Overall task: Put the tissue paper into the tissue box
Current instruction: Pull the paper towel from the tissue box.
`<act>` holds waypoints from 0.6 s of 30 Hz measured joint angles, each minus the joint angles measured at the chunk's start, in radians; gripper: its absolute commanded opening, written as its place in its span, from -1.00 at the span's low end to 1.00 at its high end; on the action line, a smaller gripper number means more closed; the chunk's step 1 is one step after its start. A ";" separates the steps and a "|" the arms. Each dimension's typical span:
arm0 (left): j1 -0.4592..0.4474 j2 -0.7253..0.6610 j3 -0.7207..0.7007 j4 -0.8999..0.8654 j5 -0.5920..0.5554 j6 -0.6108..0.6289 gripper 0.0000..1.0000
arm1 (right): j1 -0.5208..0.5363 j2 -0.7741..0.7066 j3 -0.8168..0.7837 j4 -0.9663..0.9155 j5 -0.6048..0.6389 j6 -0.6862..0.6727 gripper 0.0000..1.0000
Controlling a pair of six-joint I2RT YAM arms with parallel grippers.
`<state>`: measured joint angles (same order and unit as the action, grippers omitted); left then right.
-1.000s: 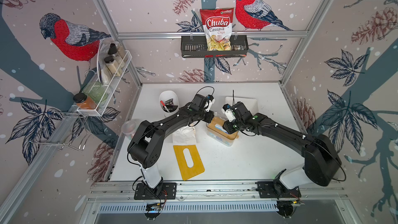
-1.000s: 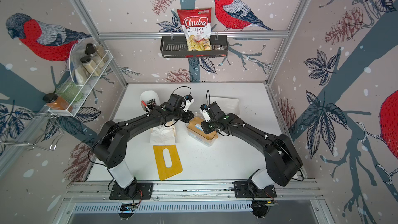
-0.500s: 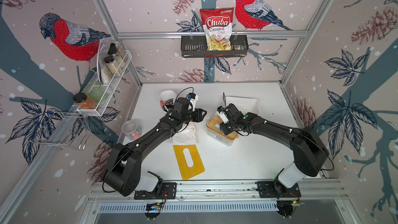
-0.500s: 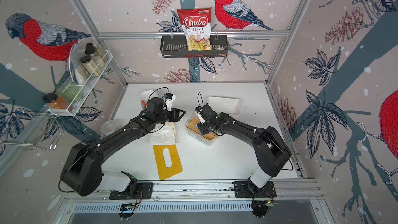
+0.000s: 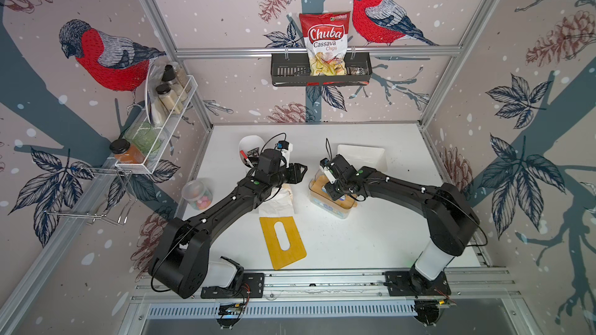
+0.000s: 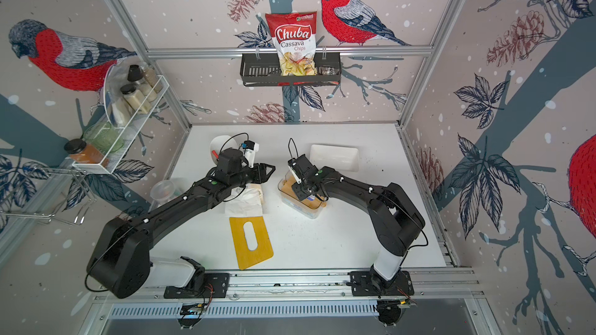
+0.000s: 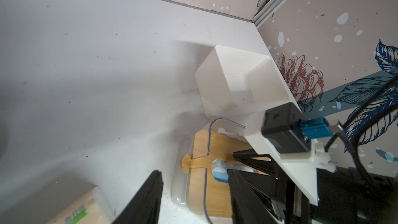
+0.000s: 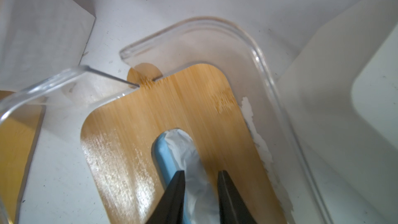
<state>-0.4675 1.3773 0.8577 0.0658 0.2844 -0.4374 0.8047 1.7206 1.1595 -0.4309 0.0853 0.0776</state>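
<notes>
Tissue paper (image 8: 189, 151) sits inside the clear tissue box (image 8: 269, 72) under a slotted bamboo plate (image 8: 172, 104) — right gripper (image 8: 201, 172) astride it, whether pinching I cannot tell; left gripper (image 7: 193, 171) spread, empty. Lid (image 5: 290, 259) lies on the table (image 5: 371, 236) — likely what's left.

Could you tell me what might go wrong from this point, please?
1. The right gripper straddles the tissue bulging through the slot in the bamboo plate; closing and lifting might tear the tissue or drag that plate up.
2. The left gripper, open close beside the tissue box, might nudge it.
</notes>
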 measured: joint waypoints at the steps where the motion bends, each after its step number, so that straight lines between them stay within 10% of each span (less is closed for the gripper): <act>1: 0.000 0.000 0.000 0.000 0.000 0.000 0.07 | 0.001 0.000 0.000 0.000 0.002 0.000 -0.49; 18: 0.000 0.001 -0.014 0.000 0.000 0.000 0.08 | 0.010 0.018 0.008 -0.071 -0.021 -0.023 -0.60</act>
<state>-0.4675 1.3781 0.8436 0.0658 0.2844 -0.4370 0.8150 1.7382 1.1679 -0.5014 0.0647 0.0547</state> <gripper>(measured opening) 0.538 0.206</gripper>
